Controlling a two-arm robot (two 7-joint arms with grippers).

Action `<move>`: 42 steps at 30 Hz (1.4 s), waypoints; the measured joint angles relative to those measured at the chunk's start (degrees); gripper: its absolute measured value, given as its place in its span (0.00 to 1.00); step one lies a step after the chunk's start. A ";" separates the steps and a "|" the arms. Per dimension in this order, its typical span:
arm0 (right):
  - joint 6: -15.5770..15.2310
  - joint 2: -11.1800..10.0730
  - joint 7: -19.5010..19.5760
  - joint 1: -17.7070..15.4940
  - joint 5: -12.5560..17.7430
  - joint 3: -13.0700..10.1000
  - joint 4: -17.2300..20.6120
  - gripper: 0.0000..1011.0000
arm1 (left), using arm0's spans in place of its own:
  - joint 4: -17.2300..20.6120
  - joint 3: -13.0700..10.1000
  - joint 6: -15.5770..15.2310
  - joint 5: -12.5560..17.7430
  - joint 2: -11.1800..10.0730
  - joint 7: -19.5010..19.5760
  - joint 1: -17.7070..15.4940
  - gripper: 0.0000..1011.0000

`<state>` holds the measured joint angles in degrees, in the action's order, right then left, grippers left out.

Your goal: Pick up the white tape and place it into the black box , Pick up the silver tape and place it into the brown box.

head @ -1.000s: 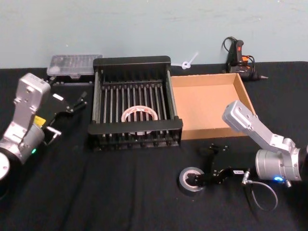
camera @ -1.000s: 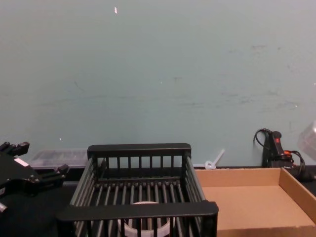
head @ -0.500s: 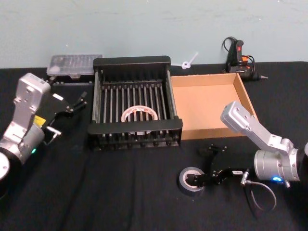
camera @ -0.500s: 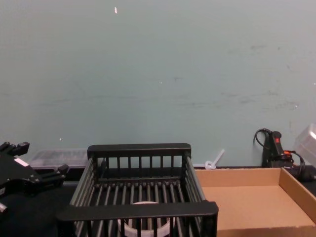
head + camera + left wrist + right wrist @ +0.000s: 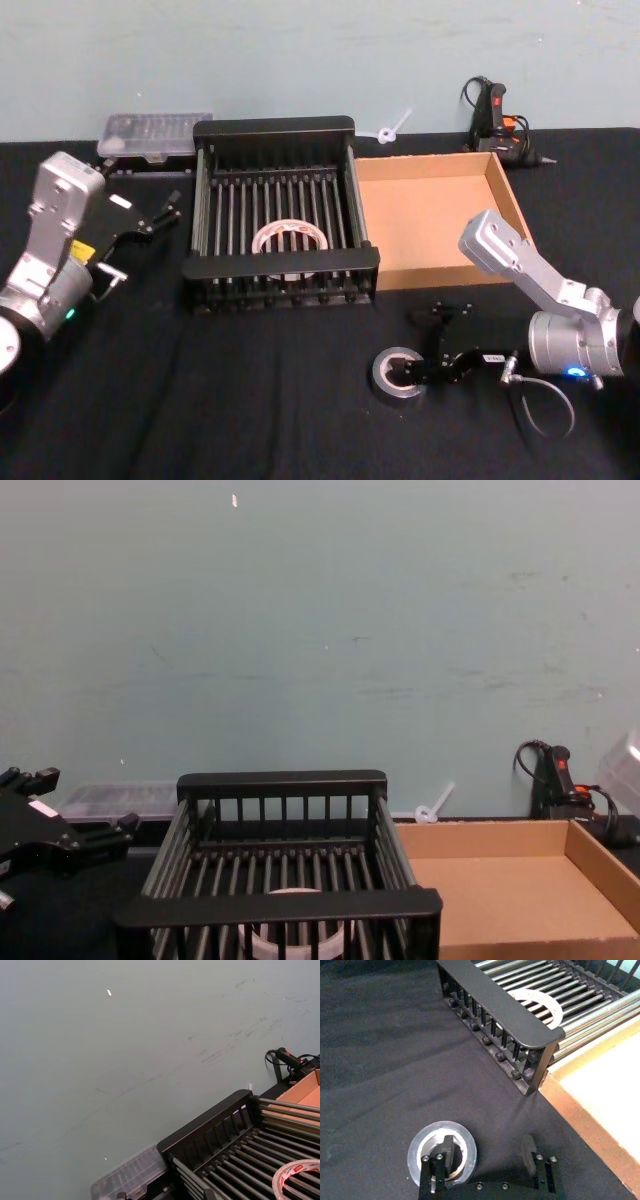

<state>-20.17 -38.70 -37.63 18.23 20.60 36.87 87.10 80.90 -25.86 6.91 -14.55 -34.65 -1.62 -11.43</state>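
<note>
1. The white tape (image 5: 290,238) lies flat on the slatted floor of the black box (image 5: 281,130), toward its 6 o'clock rim.
2. The silver tape (image 5: 399,374) rests on the black cloth at 6 o'clock from the brown box (image 5: 505,196), apart from it.
3. The right gripper (image 5: 426,345) is spread wide: one finger sits inside the roll's core, the other outside toward 1 o'clock.
4. The left gripper (image 5: 150,222) hangs open at 9 o'clock of the crate.

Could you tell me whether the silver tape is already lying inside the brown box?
No, the silver tape lies on the black tablecloth in front of the brown box.
</note>
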 joint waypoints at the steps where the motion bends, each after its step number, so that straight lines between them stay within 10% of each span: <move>1: 0.01 0.00 0.00 0.00 0.00 -0.01 0.00 0.87 | 0.00 0.00 0.00 0.00 0.00 0.00 0.00 0.99; 23: 0.06 0.00 -0.01 -0.01 0.08 -0.06 0.04 0.18 | 0.00 0.00 0.00 0.00 0.00 0.00 0.00 0.99; 42: 1.19 -0.70 -1.12 -0.06 0.10 0.06 0.84 0.15 | 0.00 0.00 0.00 0.00 0.00 0.00 0.00 0.99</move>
<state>-18.98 -39.41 -38.75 18.17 20.70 36.93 87.94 80.90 -25.86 6.91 -14.55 -34.65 -1.62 -11.43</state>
